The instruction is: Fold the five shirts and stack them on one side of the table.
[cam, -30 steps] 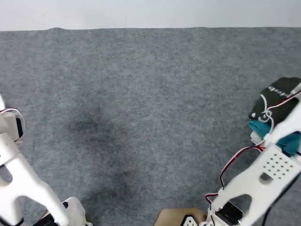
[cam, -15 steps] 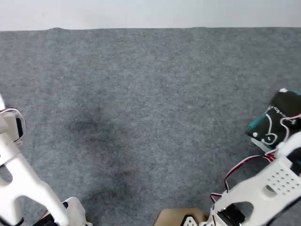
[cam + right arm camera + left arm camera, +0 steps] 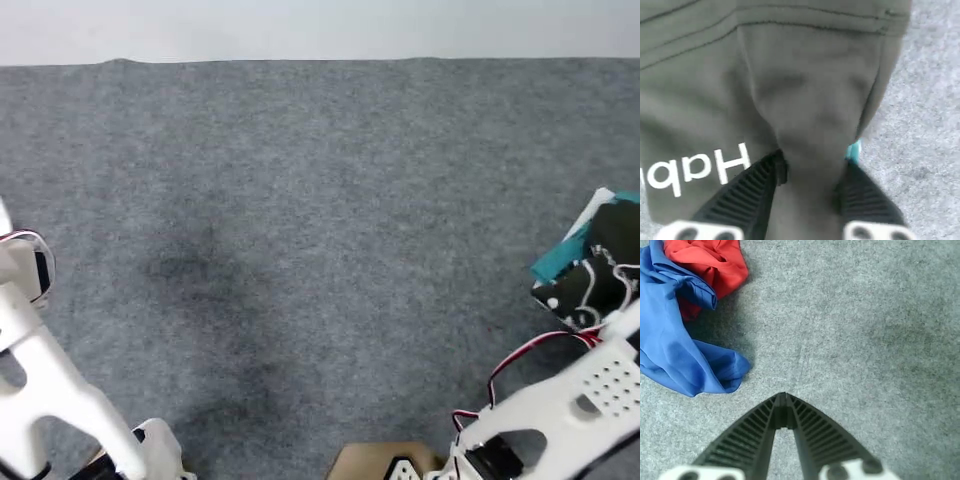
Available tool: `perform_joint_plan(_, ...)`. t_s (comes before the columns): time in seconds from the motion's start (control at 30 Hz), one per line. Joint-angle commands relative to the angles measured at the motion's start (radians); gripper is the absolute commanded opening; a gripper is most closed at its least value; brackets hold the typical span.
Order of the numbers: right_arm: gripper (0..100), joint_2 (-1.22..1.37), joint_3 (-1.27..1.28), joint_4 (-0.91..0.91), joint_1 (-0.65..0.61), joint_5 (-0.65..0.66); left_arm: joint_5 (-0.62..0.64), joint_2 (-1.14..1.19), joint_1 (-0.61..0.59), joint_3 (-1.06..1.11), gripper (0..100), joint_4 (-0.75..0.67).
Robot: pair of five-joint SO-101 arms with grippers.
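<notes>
A folded black shirt (image 3: 600, 275) with white print lies on a teal one (image 3: 555, 262) at the table's right edge. In the right wrist view my right gripper (image 3: 807, 172) is partly open around a fold of the black shirt (image 3: 790, 90), with a sliver of teal shirt (image 3: 854, 150) beside one finger. In the left wrist view my left gripper (image 3: 785, 412) is shut with nothing in it, well above the grey mat, a short way from a crumpled blue shirt (image 3: 675, 345) and a red shirt (image 3: 710, 262).
A grey felt mat (image 3: 300, 200) covers the table. The left arm's white links (image 3: 40, 380) stand at the near left corner, the right arm's white links (image 3: 570, 400) at the near right. A white wall runs along the far edge.
The right arm has swung toward the near edge, and the black shirt has shifted with it, now lying flatter over the teal one. The left arm has kept still.
</notes>
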Motion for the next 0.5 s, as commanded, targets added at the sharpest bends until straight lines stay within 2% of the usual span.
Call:
perform_joint_plan(0.0,39.2,-0.119,-0.015,-0.005,0.025,0.012,-0.011,-0.034,0.005,-0.010,0,0.026)
perform_joint_plan(0.13,36.3,-0.225,-0.014,-0.004,-0.002,0.011,-0.011,-0.034,0.006,-0.008,0,0.035)
perform_joint_plan(0.27,28.6,-0.286,-0.011,0.039,-0.061,0.005,-0.011,-0.034,0.006,-0.008,0,0.037)
perform_joint_plan(0.47,4.5,-0.196,-0.009,0.028,-0.122,0.005,-0.011,-0.034,0.006,-0.012,0,0.037)
